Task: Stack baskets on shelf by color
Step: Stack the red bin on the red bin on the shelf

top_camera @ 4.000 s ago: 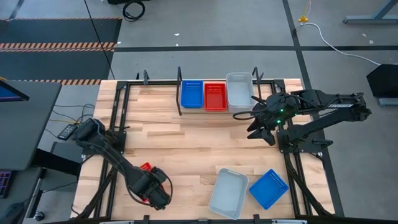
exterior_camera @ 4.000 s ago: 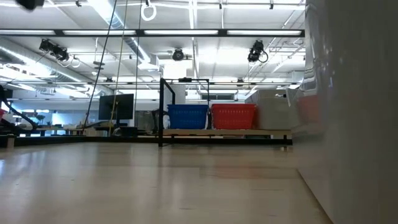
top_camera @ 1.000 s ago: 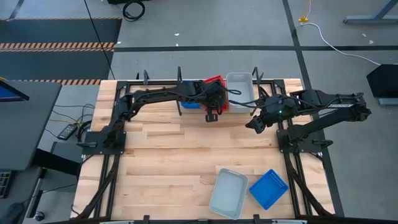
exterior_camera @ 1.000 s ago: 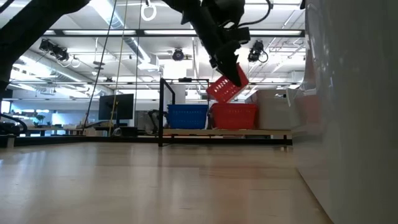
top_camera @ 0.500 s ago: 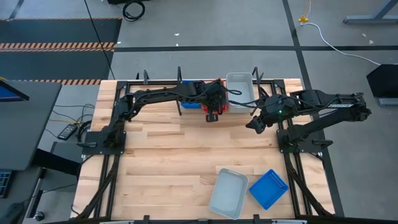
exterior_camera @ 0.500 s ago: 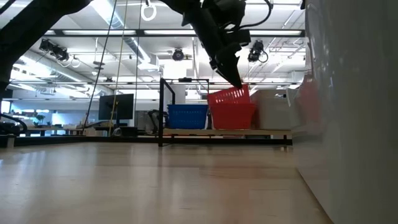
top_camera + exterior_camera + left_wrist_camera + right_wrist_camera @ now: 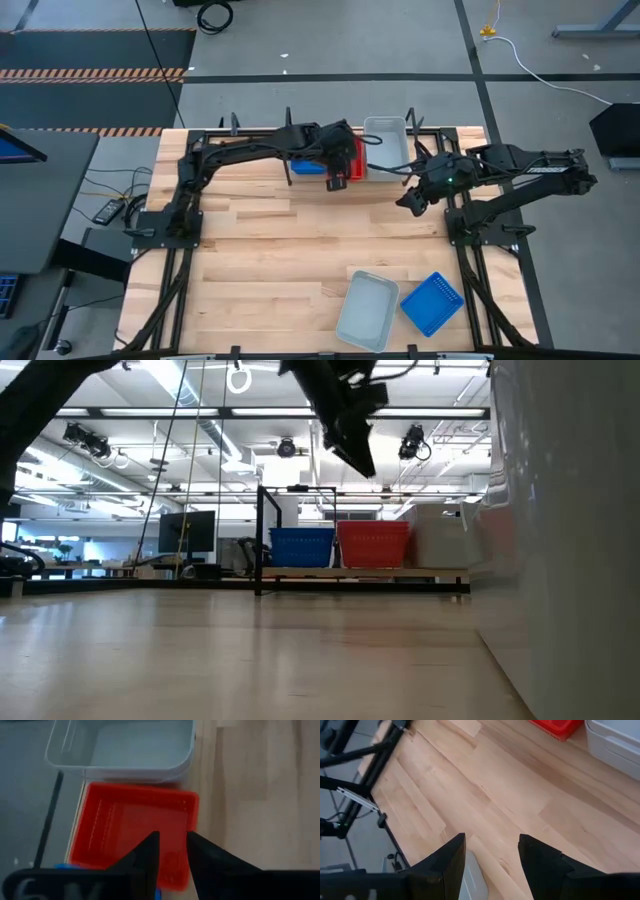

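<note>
Tabletop (image 7: 300, 250): light wooden planks framed by black rails; it carries everything below.
Shelf (image 7: 250, 131): black rail frame with thin upright posts along the far edge of the tabletop.
Left arm (image 7: 240, 155): reaches along the far edge to the middle of the row of baskets.
Right arm (image 7: 520, 165): waits by the right edge, toward the far right corner.
Grey-white basket on shelf (image 7: 385, 142): rightmost of the row at the far edge, just beside the red one.
Loose grey-white basket (image 7: 366, 310): near edge, right of centre, lying skewed.
Red basket (image 7: 135, 835): sits level between the blue and grey-white baskets on the shelf, directly below the left gripper.
Blue basket on shelf (image 7: 301, 547): left of the red one, partly hidden under the left arm from above.
Loose blue basket (image 7: 432, 302): near right corner, turned diagonally, just beside the loose grey-white one.
Left gripper (image 7: 169, 852): above the red basket, fingers slightly parted, gripping nothing.
Right gripper (image 7: 491, 851): over bare wood, fingers spread, empty.
</note>
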Available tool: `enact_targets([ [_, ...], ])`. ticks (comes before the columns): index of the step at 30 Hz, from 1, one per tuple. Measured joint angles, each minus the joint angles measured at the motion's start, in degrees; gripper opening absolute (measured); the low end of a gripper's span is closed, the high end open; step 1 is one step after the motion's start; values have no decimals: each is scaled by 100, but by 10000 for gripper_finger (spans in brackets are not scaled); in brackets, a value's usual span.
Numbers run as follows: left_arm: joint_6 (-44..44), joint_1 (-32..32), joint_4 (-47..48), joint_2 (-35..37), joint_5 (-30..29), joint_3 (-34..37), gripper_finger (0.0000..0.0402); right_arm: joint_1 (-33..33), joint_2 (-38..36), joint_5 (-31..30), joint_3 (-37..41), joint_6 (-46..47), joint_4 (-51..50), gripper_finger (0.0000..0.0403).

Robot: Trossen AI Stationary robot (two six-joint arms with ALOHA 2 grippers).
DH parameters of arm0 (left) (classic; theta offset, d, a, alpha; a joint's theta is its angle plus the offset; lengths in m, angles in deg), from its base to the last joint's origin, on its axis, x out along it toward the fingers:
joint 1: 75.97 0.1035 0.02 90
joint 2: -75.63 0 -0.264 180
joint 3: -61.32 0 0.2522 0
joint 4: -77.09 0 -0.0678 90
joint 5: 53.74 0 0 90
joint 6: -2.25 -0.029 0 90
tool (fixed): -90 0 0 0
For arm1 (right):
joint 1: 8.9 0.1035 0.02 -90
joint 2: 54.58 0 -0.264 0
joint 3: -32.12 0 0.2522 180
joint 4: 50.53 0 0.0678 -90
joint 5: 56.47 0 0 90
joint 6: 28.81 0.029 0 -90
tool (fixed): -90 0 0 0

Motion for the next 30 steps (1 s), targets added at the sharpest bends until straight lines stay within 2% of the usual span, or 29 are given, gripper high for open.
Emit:
enact_targets([
  [2,216,-52,131,170,228,0,105,0,-2,6,0,-74,-70,187],
  [6,540,-253,256,403,1551,-4,102,0,-1,26,0,-206,-257,187],
  [8,566,-380,312,387,1861,-5,96,0,0,-15,0,-288,-269,187],
  [13,271,-539,536,1,1692,12,82,0,-1,-90,0,-341,-249,187],
  [21,222,-307,529,-587,1294,20,77,0,0,-63,0,-227,-210,187],
  [30,208,0,262,-669,1244,20,79,0,0,-77,0,-86,-194,187],
])
